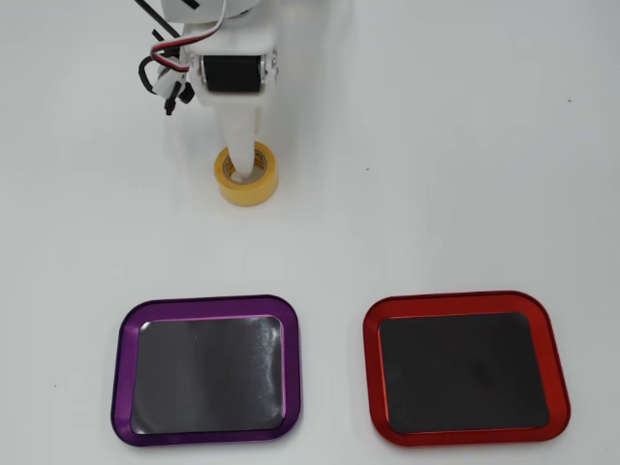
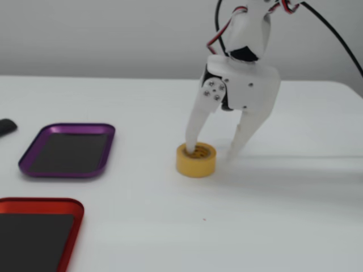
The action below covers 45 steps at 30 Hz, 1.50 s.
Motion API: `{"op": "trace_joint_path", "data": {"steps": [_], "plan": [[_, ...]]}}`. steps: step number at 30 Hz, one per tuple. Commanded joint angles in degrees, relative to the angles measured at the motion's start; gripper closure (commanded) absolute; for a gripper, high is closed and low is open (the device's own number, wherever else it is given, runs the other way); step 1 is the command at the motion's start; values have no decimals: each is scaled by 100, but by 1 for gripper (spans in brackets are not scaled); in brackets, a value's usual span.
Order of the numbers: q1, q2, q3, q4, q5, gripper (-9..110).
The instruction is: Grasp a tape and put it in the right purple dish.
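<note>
The yellow tape (image 1: pixel 248 185) (image 2: pixel 195 164) lies flat on the white table, its core facing up. My white gripper (image 1: pixel 242 155) (image 2: pixel 211 153) stands over it, open. One finger reaches down into the hollow core, and the other finger (image 2: pixel 241 136) comes down outside the roll, on its right in the fixed view. The roll's wall sits between the two, with a gap still showing to the outer finger. The purple dish (image 1: pixel 207 304) (image 2: pixel 67 173) lies empty, at lower left in the overhead view and at left in the fixed view.
A red-rimmed tray (image 1: pixel 463 298) (image 2: pixel 39 202) of the same shape lies empty beside the purple one. A small dark object (image 2: pixel 5 126) pokes in at the left edge of the fixed view. Arm cables (image 1: pixel 160 73) hang near the wrist.
</note>
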Motion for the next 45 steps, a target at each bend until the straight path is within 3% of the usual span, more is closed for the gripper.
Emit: {"op": "trace_joint_path", "data": {"steps": [1,22,27,32,37,45], "plan": [[44,-18,-18,-62,-44,84],[35,-70,633,-659,-53,85],[-9,-70,598,-668,-44,103],[-44,105,422,-545,-35,102],[-53,1028,-132,9,0,102],[-404,3551,-246,-70,123,102]]}}
